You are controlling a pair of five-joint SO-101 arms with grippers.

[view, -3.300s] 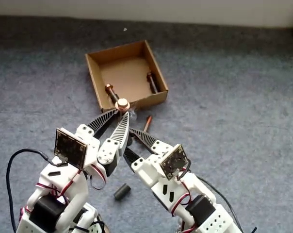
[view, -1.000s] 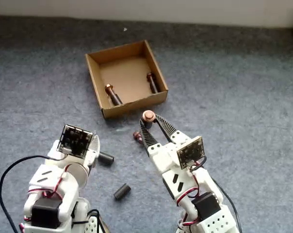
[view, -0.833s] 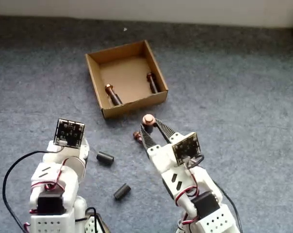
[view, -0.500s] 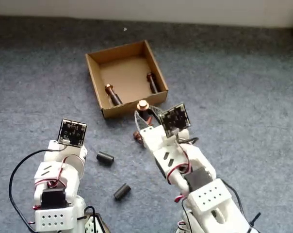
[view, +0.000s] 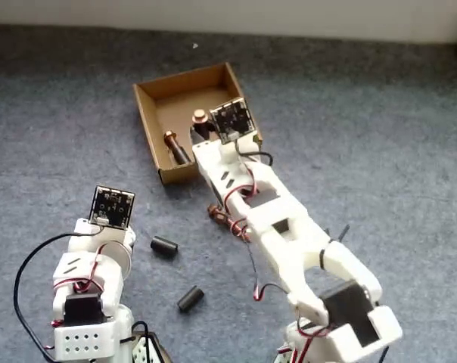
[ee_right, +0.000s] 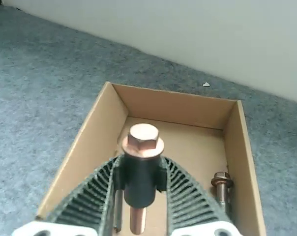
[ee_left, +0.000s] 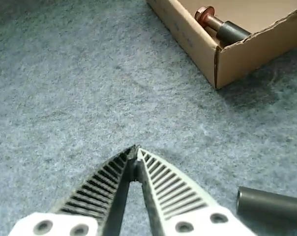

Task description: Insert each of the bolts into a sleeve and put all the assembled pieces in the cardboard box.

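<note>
Right tool (ee_right: pixel 140 167) grips a sleeved bolt (ee_right: pixel 140 184) upright over the box (ee_right: pixel 173 105), which holds two more. Left tool (ee_left: pixel 134 152), clenched empty, hangs near-left over the carpet (ee_left: pixel 65 73), beside a loose sleeve (ee_left: pixel 269 207).

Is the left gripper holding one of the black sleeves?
No, the left gripper is shut on nothing, and the nearest sleeve lies apart from it on the carpet.

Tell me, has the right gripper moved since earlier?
Yes. In the high view the right gripper, holding a sleeved bolt, went from in front of the cardboard box to above its inside.
</note>
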